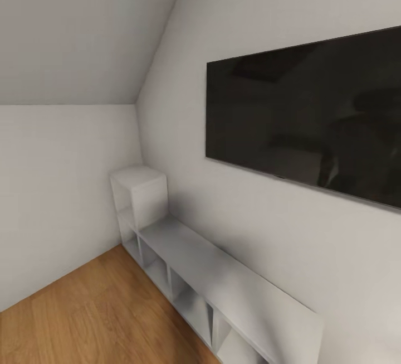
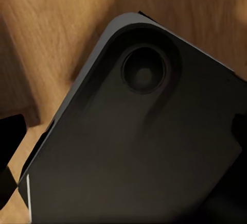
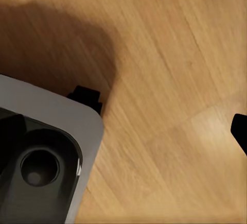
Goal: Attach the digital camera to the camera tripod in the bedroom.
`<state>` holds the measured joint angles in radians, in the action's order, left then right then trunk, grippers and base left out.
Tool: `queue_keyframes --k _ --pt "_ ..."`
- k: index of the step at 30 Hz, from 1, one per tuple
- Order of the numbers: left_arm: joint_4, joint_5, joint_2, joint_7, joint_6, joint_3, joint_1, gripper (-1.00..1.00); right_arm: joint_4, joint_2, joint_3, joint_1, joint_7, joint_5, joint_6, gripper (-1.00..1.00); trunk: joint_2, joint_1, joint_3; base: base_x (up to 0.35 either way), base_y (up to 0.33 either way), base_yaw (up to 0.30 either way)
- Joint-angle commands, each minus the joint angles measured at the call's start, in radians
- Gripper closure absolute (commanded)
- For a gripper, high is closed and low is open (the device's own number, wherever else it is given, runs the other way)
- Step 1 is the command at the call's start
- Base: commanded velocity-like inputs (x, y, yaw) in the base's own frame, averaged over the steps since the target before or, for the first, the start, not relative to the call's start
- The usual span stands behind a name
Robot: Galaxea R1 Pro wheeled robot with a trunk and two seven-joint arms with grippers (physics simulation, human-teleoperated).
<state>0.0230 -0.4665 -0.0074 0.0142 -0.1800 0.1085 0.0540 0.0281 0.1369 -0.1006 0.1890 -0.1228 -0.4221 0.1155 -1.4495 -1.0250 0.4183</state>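
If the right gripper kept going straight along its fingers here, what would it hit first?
Most likely the wood plank floor, which lies ahead of it in the right wrist view; the robot's grey base sits off to one side. Depth is unclear.

Wrists aimed downward, close above the robot's own base. Beneath the left wrist, a dark base panel (image 2: 149,152) with a round recess (image 2: 145,70). A black left fingertip (image 2: 10,131) juts in at the frame edge. Beneath the right wrist, a grey-rimmed base corner (image 3: 62,123) with a like round socket (image 3: 38,167). A black right fingertip (image 3: 241,131) shows at the edge. Too little of either finger pair seen to tell spread from closed.
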Motion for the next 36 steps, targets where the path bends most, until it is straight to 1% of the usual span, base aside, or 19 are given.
queue_keyframes --k 1,3,14,20,28,29,34,36 --pt "-0.004 0.005 0.000 0.001 -0.002 0.008 0.001 -1.00 0.003 0.000 -0.008 0.001 -0.002 -0.008 0.005 -1.00 -0.001 0.000 0.001 0.000 0.000 0.000" --pt "-0.014 0.005 0.000 0.001 -0.002 0.008 0.001 -1.00 0.004 0.000 -0.009 0.001 -0.003 -0.008 0.004 -1.00 -0.001 0.000 0.001 0.000 0.000 0.000" --pt "-0.014 0.005 0.000 0.001 -0.003 0.007 0.001 -1.00 -0.004 -0.005 -0.005 0.002 -0.013 -0.014 -0.004 -1.00 -0.001 0.000 0.001 0.000 0.000 0.000" --pt "-0.014 0.005 0.000 0.001 -0.003 0.007 0.001 -1.00 -0.032 -0.037 0.000 0.004 -0.047 -0.025 -0.038 -1.00 -0.001 0.000 0.001 0.000 0.000 0.000" --pt "-0.014 0.005 0.000 0.002 -0.003 0.007 0.001 -1.00 -0.076 -0.082 0.001 0.004 -0.092 -0.023 -0.082 -1.00 -0.001 0.000 0.001 0.000 0.000 0.000" --pt "-0.014 0.005 0.000 0.002 -0.003 0.007 0.001 -1.00 -0.424 -0.184 0.001 0.004 -0.282 -0.023 -0.470 -1.00 -0.001 0.000 0.001 0.000 0.000 0.000" --pt "-0.014 0.005 0.000 0.003 -0.003 0.008 0.001 -1.00 -0.499 -0.187 0.001 0.004 -0.339 -0.023 -0.518 -1.00 -0.001 0.000 0.001 0.000 0.000 0.000" --pt "-0.014 0.005 -0.001 0.003 -0.003 0.008 0.001 -1.00 -0.504 -0.188 0.001 0.004 -0.342 -0.023 -0.520 -1.00 -0.001 0.000 0.001 0.000 0.000 0.000"
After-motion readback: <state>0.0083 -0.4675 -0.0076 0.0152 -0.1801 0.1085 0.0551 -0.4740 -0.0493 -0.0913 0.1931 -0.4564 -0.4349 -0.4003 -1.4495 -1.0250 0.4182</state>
